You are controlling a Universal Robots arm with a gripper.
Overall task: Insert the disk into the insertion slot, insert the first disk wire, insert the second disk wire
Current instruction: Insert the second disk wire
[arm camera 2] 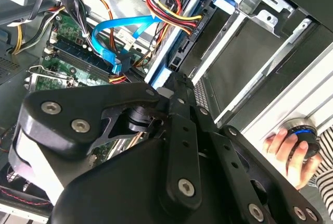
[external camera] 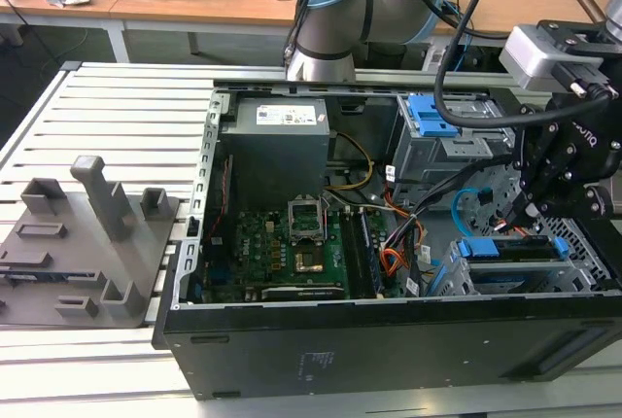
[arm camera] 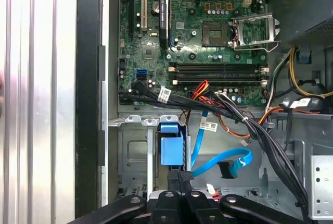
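Observation:
The disk (external camera: 505,249) in its blue carrier lies in the insertion slot (external camera: 583,261), the low grey cage at the exterior view's right. My gripper (external camera: 521,221) hangs just above the disk's end. In both wrist views its fingers (arm camera 2: 179,86) are pressed together, with nothing visible between them. The first disk wire (arm camera 2: 169,5), a bundle of yellow, red and orange strands, runs to a dark plug (arm camera 2: 182,52) at the disk's edge just beyond my fingertips. The second disk wire (arm camera: 223,160), light blue, loops beside the carrier (arm camera: 171,148) with its dark plug (arm camera: 228,170) hanging free.
The taller grey bay with a blue latch (external camera: 432,117) stands behind the slot. The motherboard (external camera: 292,248) and power supply (external camera: 277,141) fill the case's left. Thick black cables (arm camera: 270,146) cross beside the cage. A person's hand (arm camera 2: 283,148) rests on a round device outside the case.

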